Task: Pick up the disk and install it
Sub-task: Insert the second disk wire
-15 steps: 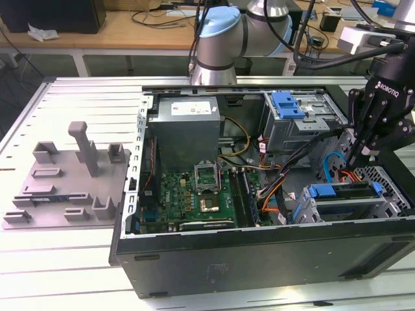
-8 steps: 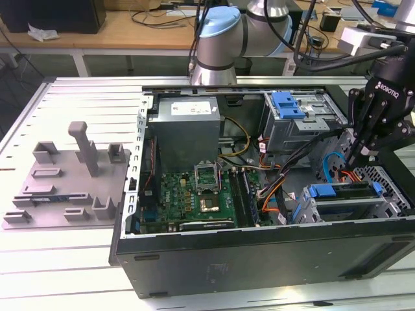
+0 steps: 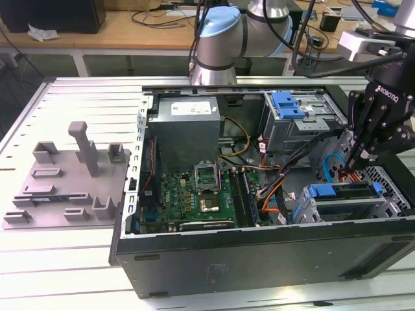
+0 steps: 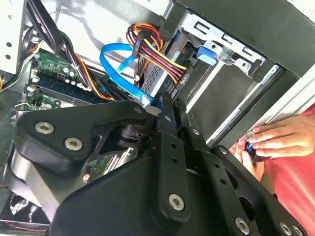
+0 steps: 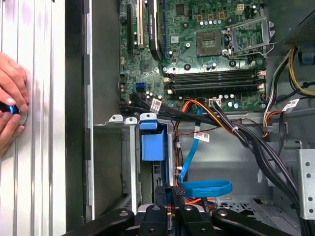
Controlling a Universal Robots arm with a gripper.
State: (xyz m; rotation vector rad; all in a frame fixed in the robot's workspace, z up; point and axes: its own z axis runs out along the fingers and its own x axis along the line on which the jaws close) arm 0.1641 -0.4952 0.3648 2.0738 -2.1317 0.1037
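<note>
- Claw (image 3: 353, 167) reaches into the open computer case (image 3: 259, 259), fingers nearly together; whether it grips anything, I cannot tell
- Disk (image 3: 343, 192) sits in the drive cage beside it

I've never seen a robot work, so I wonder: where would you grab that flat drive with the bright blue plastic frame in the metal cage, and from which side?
Probably by the long blue frame rails of the disk, coming straight down from above: it sits low in the grey metal cage, whose walls block the sides, leaving just its top exposed.
</note>
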